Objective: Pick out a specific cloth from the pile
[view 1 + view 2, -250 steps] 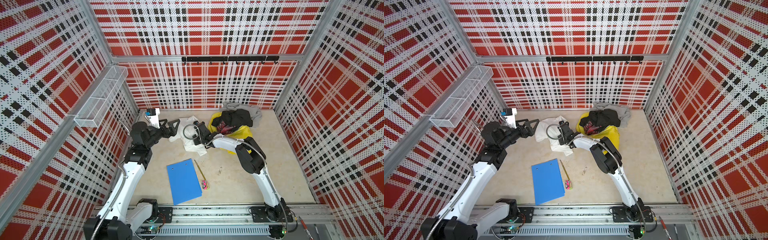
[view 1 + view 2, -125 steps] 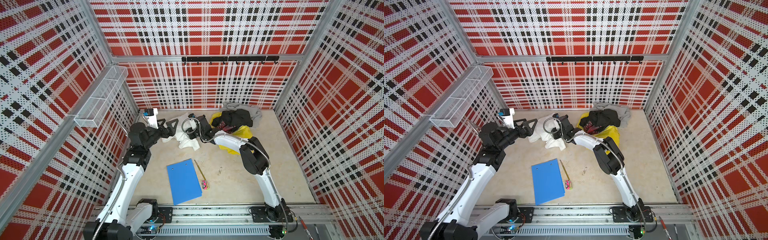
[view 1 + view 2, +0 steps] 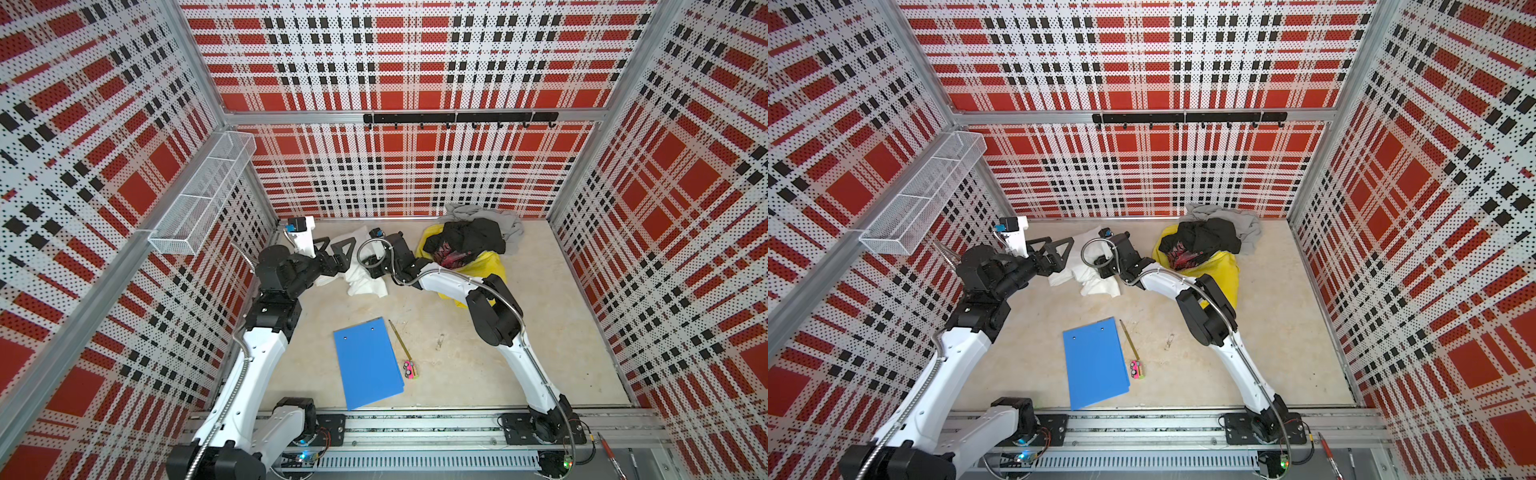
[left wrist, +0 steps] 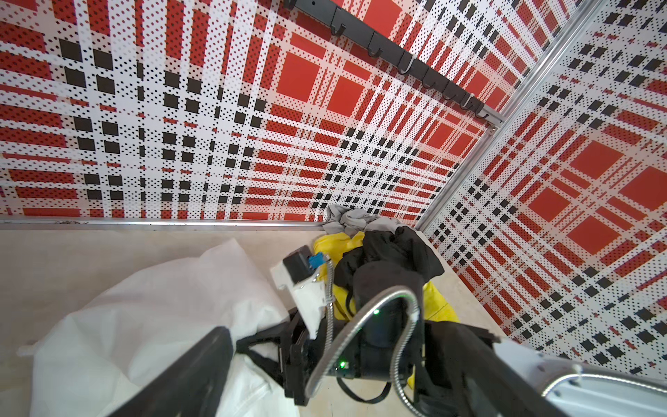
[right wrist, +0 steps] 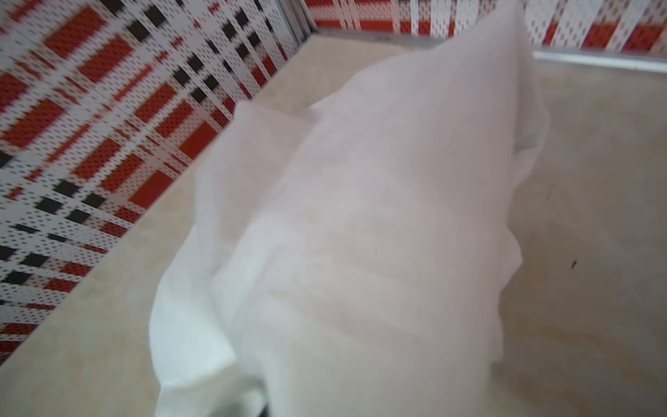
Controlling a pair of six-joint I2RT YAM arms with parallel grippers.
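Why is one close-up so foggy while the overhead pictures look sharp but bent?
Right wrist view: the white cloth sits close to the lens, so it is out of focus, and the plaid wall smears. In both top views: crisp, but the wide lens bends the wall's stripes.

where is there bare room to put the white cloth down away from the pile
Widest bare patch: the table between the right arm and the right wall, in front of the pile. A smaller strip lies between the cloth and the blue folder. Crowded: the back, where both arms meet over the cloth, and around the pile.
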